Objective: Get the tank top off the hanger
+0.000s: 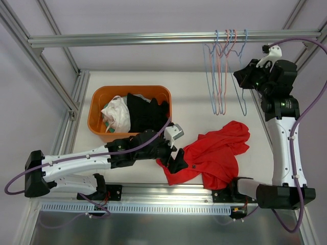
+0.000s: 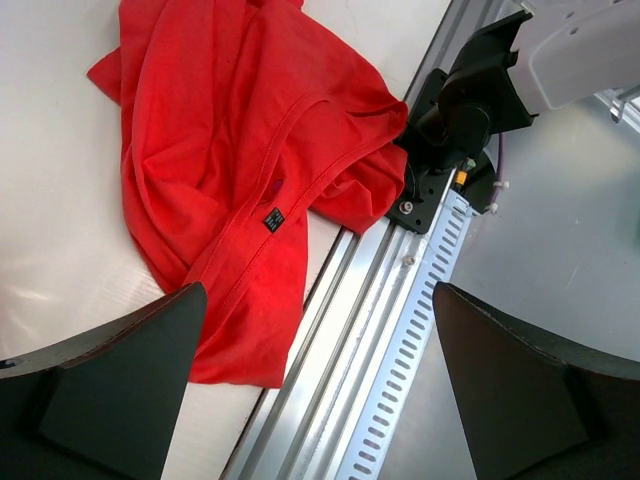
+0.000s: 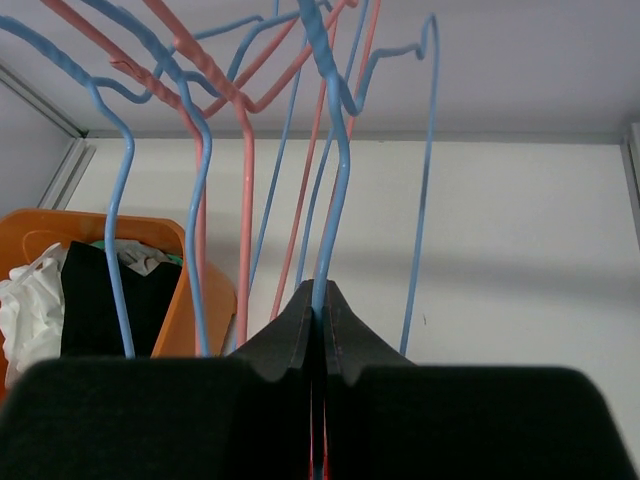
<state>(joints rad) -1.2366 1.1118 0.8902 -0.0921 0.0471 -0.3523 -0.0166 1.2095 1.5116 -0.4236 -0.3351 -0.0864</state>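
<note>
- The red tank top [image 1: 217,153] is seen lying crumpled on the white table [image 1: 194,97], near the front edge, between the two arm bases. No hanger is seen inside it.
- In the left wrist view, one part of the tank top is hanging a little over the metal rail [image 2: 380,330] at the table edge, and a small black label [image 2: 272,219] is visible on a seam.
- The left gripper [image 1: 173,155] is held well above the left edge of the tank top. Its claw is spread wide and nothing is held between the fingers [image 2: 110,390].
- The right gripper [image 3: 320,318] is raised high at the back right, close to the overhead bar [image 1: 153,38].
- Its claw is closed narrow, and the wire of a blue hanger [image 3: 343,190] is pinched between the fingertips.
- Other blue and pink hangers [image 1: 220,76] are hung on the same bar, just beside the held one. All are bare.
- An orange basket [image 1: 97,109] is placed at the back left of the table, well apart from the tank top. A black garment [image 1: 145,112] and a white garment [image 1: 117,115] are seen inside it.
</note>
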